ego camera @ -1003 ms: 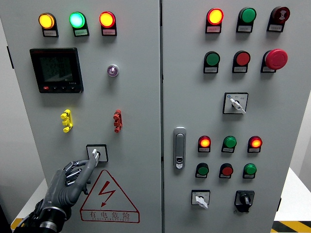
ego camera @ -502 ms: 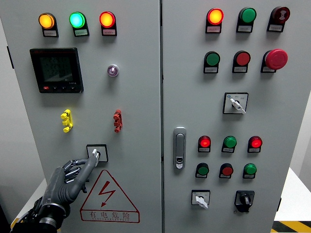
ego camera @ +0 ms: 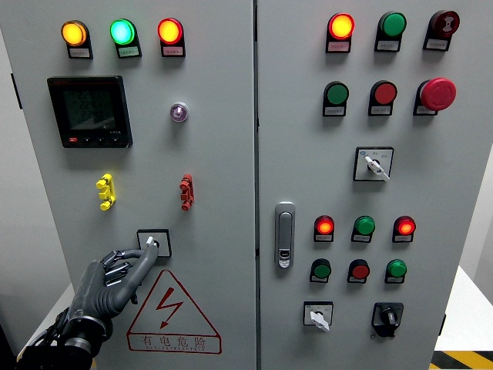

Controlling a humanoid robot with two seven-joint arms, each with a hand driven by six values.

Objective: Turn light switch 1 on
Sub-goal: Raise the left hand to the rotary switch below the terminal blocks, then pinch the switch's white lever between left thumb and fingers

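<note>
A small rotary switch [ego camera: 153, 243] with a white lever sits in a square black frame low on the left cabinet door [ego camera: 216, 154]. My left hand [ego camera: 132, 260] comes up from the lower left corner. Its index finger [ego camera: 143, 258] is stretched out and its tip rests against the switch's lever. Another finger also reaches out to the switch behind it, and the other fingers hold nothing. The lever points up and slightly left. My right hand is out of view.
A yellow clip [ego camera: 105, 192] and a red clip [ego camera: 186, 191] sit above the switch, and a red warning triangle [ego camera: 171, 314] below it. The right door carries a latch handle [ego camera: 285, 235], lamps, push buttons, a red stop button [ego camera: 437, 93] and further selector switches [ego camera: 317, 314].
My left hand and forearm have risen slightly, with the index fingertip staying at the switch. The lever's position looks the same.
</note>
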